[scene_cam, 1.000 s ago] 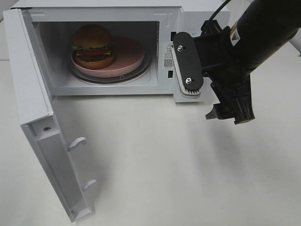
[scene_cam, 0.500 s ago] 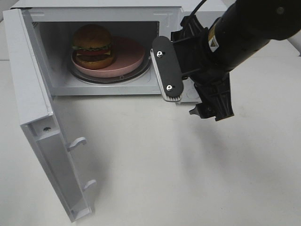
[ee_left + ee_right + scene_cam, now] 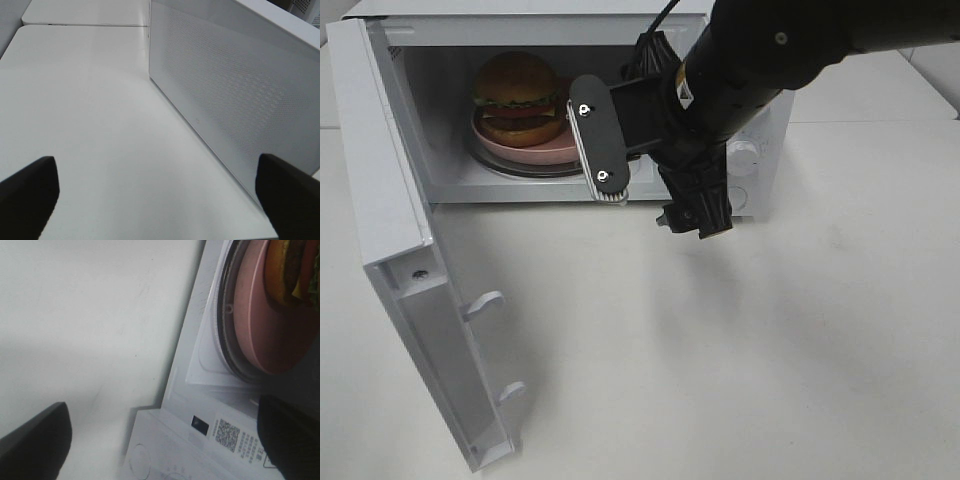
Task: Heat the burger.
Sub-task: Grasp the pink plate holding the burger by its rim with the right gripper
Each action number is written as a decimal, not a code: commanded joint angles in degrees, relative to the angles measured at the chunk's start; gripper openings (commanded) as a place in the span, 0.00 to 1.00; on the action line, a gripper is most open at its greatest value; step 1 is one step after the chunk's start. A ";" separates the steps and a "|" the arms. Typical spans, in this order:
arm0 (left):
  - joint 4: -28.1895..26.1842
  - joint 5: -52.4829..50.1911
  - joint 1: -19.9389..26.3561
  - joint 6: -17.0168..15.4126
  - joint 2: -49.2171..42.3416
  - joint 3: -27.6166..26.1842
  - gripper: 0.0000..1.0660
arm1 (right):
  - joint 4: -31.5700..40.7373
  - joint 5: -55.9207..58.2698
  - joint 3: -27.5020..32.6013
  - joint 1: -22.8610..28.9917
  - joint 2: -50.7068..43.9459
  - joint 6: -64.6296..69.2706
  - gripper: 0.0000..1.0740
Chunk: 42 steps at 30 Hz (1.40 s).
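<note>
Burger (image 3: 517, 95) sat on pink plate (image 3: 595, 128) inside microwave (image 3: 520, 28), door (image 3: 425, 320) open, ready to heat; right hand (image 3: 655, 205), fingers wide apart & empty, hovered at opening, prob. to shut it.

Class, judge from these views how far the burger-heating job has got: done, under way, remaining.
Done: the burger sits on its pink plate inside the microwave. In hand: the right gripper hovers open and empty before the cavity. Left: the door stands wide open and needs shutting, then the dials need setting.
</note>
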 commanded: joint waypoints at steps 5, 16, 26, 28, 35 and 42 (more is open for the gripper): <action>-0.40 -0.29 0.17 0.00 -0.92 0.17 0.94 | -0.40 -1.43 -4.64 0.06 4.47 0.74 0.89; -0.40 -0.29 0.17 0.00 -0.92 0.17 0.94 | -0.40 -2.98 -11.97 0.06 11.97 1.49 0.87; -0.40 -0.29 0.17 0.00 -0.92 0.17 0.94 | 0.29 -2.58 -20.74 0.06 20.28 2.58 0.86; -0.40 -0.29 0.17 0.00 -0.92 0.17 0.94 | 0.29 -2.52 -21.54 0.06 21.03 2.75 0.85; -0.40 -0.29 0.17 0.00 -0.92 0.17 0.94 | 0.29 -1.72 -26.99 -0.06 25.55 5.10 0.83; -0.40 -0.29 0.17 0.00 -0.92 0.17 0.94 | 0.34 0.52 -33.86 -0.63 30.60 5.39 0.81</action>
